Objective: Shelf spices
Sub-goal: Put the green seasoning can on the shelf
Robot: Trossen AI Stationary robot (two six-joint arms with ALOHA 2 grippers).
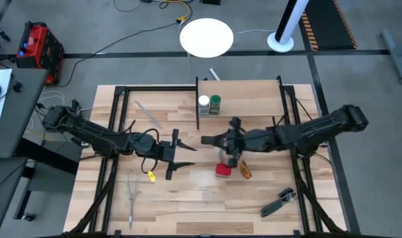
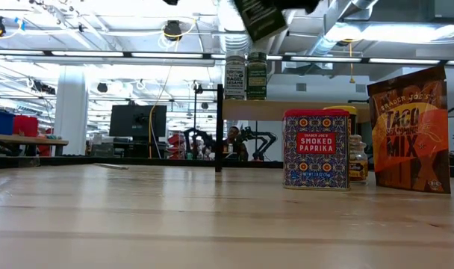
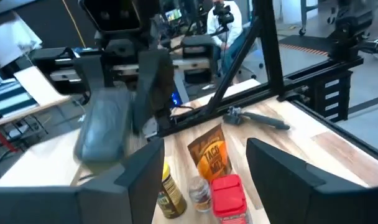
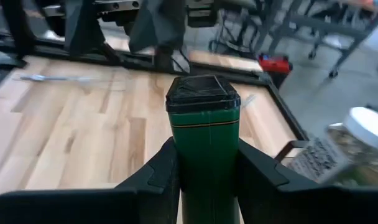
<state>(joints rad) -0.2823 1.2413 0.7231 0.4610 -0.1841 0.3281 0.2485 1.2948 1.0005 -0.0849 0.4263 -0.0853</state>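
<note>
Your way onto the shelf [image 1: 254, 99] is barred at its left end by two jars [image 1: 209, 104] and a black post [image 1: 196, 106]; the board's right stretch lies open.

dark jointed arms, black hands (two-fingered)

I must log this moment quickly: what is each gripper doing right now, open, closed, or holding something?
Left gripper: open, holding nothing, above the table.
Right gripper: closed on the dark green square tin, lifted off the table.
</note>
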